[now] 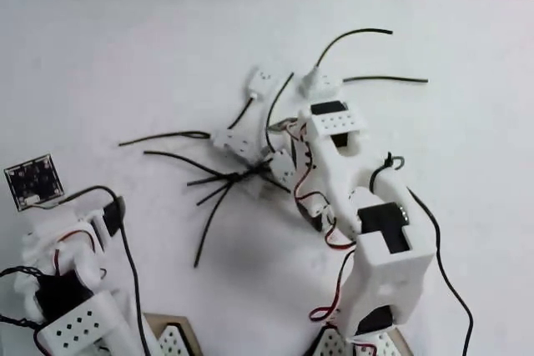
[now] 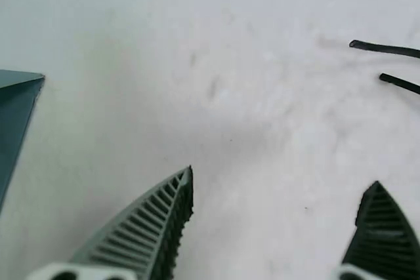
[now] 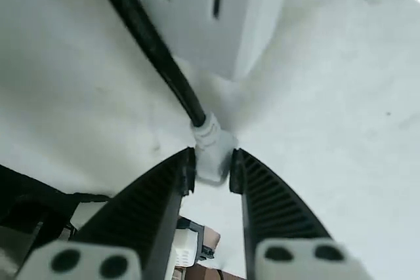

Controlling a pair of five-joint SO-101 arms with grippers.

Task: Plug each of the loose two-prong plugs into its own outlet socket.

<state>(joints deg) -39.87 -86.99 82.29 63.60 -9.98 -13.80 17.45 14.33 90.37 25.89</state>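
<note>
Bright, diffuse light glares off the white table (image 1: 100, 47), casting only faint, soft-edged shadows.

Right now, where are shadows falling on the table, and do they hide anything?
High view: even light on the table, faint shade beside the cords. Left wrist view: the table is dimmer away from the cords; nothing hidden. Right wrist view: a soft shadow beside the outlet socket; the plug in the right gripper is plain to see.

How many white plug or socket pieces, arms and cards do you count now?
White plug or socket pieces clear of the arms: 3
Plug in right gripper: 1
Arms: 2
Dark square card: 1
Total: 7
</note>
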